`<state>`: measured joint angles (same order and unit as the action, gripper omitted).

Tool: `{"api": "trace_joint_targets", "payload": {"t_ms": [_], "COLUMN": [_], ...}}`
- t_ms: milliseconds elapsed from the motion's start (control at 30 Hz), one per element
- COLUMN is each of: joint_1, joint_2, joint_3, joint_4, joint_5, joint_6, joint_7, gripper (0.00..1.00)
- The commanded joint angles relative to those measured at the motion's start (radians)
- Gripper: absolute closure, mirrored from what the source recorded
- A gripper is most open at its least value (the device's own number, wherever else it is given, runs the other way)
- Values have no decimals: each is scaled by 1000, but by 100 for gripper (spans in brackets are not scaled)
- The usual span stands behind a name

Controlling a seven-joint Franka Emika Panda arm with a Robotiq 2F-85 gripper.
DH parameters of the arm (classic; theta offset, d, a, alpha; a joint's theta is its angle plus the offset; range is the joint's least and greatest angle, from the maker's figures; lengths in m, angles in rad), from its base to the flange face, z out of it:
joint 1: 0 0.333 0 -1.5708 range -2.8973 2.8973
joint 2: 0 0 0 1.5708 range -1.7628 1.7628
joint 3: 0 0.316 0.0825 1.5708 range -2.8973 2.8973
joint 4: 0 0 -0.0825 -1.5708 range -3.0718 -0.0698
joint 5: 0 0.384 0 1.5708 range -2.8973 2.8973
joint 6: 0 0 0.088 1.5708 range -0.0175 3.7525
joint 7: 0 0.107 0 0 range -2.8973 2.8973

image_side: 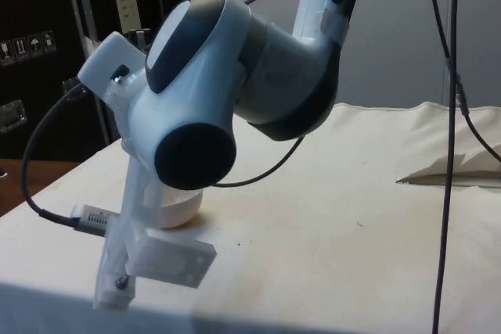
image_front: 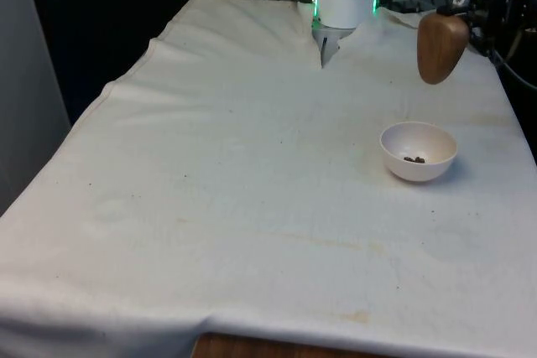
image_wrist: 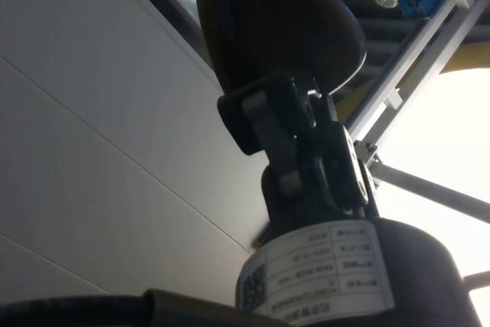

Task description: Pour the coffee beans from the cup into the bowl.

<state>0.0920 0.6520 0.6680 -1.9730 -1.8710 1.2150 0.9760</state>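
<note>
The brown wooden cup hangs in the air near the table's far edge, at about 12 o'clock from the white bowl and well above it, tipped over. The gripper pinches the cup's rim, one finger pressed against its wall. A few coffee beans lie in the bowl, which sits on the white cloth toward the front view's right.

The arm has glossy white shells with dark grey rounded joint caps. A black cable loops from its wrist into a white bracket with a small screw. The base is white with green light strips. The gripper is black.
</note>
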Motion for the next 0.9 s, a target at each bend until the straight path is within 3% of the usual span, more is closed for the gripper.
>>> {"api": "trace_joint_targets", "payload": {"t_ms": [0, 33, 67, 100, 300, 367, 400, 433, 600, 633, 667, 867], "joint_1": [-11, -12, -3, -14, -22, -22, -13, -22, -22, -13, -22, -24], "joint_2": [-7, -8, -1, -8, -19, -25, -19, -27, -44, -35, -47, -67], "joint_3": [10, 11, 3, 13, 27, 29, 20, 30, 35, 26, 36, 38], "joint_4": [1, 3, 5, 5, 5, 4, 8, 4, 0, 6, -1, -6], "joint_5": [11, 12, 2, 14, 49, 66, 56, 74, 126, 108, 135, 193], "joint_6": [19, 20, 4, 20, 15, 14, 4, 14, 13, 3, 14, 18], "joint_7": [2, 4, 4, 6, 30, 36, 35, 38, 47, 45, 49, 56], "gripper": [100, 100, 100, 100, 100, 100, 100, 100, 100, 100, 100, 100]}}
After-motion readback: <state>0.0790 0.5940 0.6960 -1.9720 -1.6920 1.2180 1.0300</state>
